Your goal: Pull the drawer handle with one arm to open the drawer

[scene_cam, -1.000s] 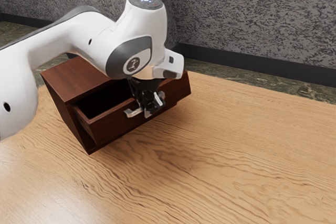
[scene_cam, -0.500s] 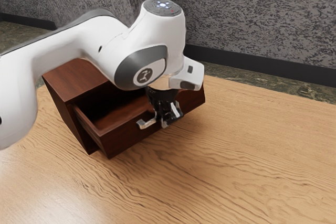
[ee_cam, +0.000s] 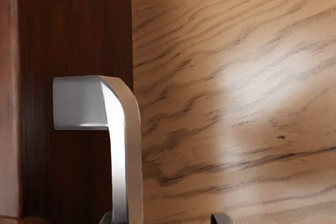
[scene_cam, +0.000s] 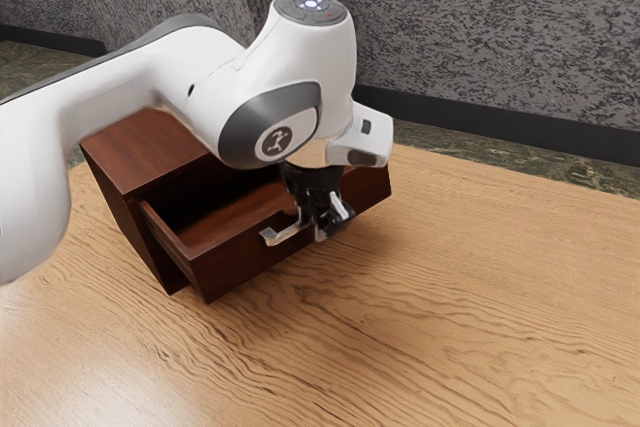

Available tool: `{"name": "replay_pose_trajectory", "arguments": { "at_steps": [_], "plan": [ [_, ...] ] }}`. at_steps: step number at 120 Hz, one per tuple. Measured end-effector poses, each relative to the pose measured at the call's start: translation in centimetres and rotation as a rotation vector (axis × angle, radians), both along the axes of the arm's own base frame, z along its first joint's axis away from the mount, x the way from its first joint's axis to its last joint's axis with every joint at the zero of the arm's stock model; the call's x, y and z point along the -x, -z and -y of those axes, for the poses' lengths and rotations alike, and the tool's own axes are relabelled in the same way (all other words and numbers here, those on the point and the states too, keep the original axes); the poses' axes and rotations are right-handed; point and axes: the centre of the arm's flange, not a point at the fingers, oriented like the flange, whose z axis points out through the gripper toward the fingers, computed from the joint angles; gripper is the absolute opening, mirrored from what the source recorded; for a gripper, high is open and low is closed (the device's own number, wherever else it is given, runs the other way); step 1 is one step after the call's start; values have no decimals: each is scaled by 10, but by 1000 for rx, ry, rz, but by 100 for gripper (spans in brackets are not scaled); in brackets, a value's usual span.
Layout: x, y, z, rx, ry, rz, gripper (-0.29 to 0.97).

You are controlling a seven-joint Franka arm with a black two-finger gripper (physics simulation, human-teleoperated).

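Oak-grained worktop point(scene_cam: 480, 307) before a grey speckled wall point(scene_cam: 480, 17); a dark wooden cabinet point(scene_cam: 130, 152) stood on it and served as the reference for all positions. The drawer point(scene_cam: 245, 259) projected well out of the cabinet's front, with its inner floor exposed between the cabinet's face and the drawer's front panel. The silver handle point(scene_cam: 280, 235) sat on that front panel, on the side turned away from the cabinet. The white arm point(scene_cam: 150, 97) reached over the cabinet's top, and its pincer point(scene_cam: 328, 222) hung at the handle's end farther from the cabinet's near corner.

I read the pincer as released: in the wrist view two fingertips stood apart, the handle's bar lay close against one of them, and bare worktop showed between the bar and the other. The pull thus appeared to be a hooking one, not a clamped one.

I judged the task largely done, since the drawer was plainly open. What remained, at most, was a little more travel away from the cabinet, if full extension was wanted; how much slide was left could not be told.
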Motion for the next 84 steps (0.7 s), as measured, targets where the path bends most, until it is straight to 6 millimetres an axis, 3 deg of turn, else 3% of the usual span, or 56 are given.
{"name": "replay_pose_trajectory", "arguments": {
  "at_steps": [12,34,42,55,69,77,84],
  "plan": [
    [5,-21,-6,20,-14,28,16],
    [26,-101,-21,66,-45,114,33],
    [31,-118,-29,118,-64,109,43],
    [44,-141,-79,184,-154,87,53],
    [59,-146,-143,218,-281,58,59],
    [66,-145,-162,236,-324,41,62],
    [68,-144,-168,246,-339,27,63]
  ]
}}
